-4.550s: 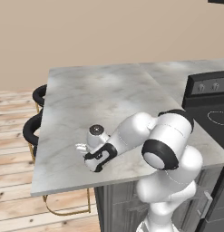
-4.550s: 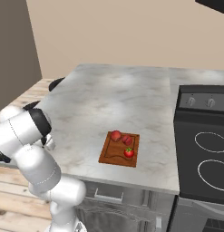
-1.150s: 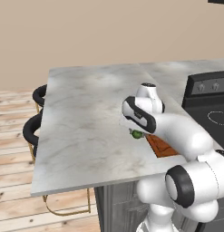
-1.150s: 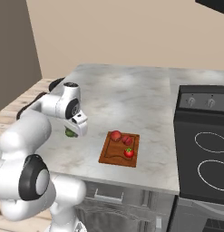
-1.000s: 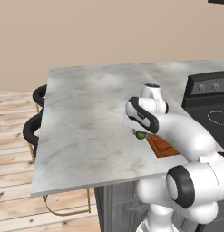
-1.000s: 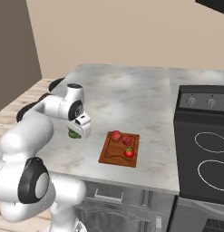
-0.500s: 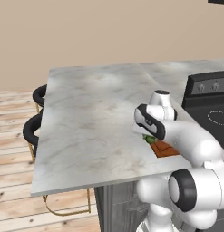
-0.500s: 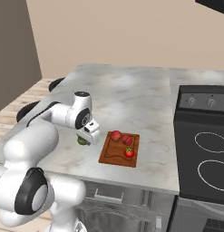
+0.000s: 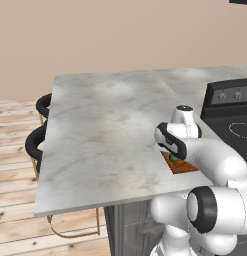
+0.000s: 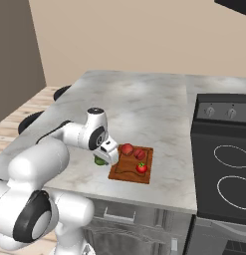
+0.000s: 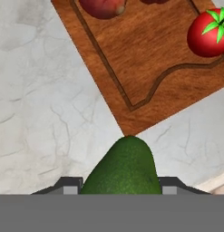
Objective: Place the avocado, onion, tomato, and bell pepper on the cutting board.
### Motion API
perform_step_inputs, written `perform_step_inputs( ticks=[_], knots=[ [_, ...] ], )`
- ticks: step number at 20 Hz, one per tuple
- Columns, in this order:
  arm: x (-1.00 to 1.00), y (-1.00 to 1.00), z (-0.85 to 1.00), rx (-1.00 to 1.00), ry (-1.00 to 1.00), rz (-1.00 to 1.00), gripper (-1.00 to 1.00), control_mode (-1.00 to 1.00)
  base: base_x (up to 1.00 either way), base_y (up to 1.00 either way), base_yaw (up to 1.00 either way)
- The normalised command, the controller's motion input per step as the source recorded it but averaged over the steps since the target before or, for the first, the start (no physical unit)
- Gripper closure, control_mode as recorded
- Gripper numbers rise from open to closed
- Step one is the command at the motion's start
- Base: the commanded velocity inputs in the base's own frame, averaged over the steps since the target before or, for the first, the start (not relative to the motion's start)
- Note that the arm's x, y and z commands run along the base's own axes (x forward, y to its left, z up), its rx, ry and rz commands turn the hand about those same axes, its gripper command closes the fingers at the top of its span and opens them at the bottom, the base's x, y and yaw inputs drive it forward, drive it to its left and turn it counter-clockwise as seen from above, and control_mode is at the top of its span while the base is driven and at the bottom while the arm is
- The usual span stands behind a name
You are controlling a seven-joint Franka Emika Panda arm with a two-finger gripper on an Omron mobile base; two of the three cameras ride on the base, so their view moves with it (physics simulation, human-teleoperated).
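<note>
Hand view: gripper (image 11: 120, 183) clamped on the avocado (image 11: 123, 168), above the counter just off the cutting board's (image 11: 145, 59) corner.

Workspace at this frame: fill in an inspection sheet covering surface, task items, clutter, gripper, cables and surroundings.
Surface: marble counter, cutting board near its front edge.
Task items: avocado held in the gripper, above the counter just off the board's corner; tomato and two other reddish items on the board.
Clutter: nothing seen.
Gripper: gripper shut on the avocado.
Cables: nothing seen.
Surroundings: black stove to the right, dark stools at the left end, wooden floor.
</note>
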Motion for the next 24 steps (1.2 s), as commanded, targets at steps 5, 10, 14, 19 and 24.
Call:
perform_step_inputs(
  ticks=[5,10,14,19,24],
  knots=[
    [0.04,-0.3,-0.09,-0.04,0.0,0.0,1.0,-1.0,0.0,0.0,0.0],
    [0.09,-0.16,-0.04,-0.03,0.0,0.0,1.0,-1.0,0.0,0.0,0.0],
    [0.07,-0.14,-0.16,-0.01,0.0,0.0,1.0,-1.0,0.0,0.0,0.0],
    [0.14,-0.1,-0.29,-0.02,-0.02,0.0,1.0,-1.0,0.0,0.0,0.0],
    [0.22,-0.14,-0.29,0.0,-0.03,0.0,1.0,-1.0,0.0,0.0,0.0]
  ],
)
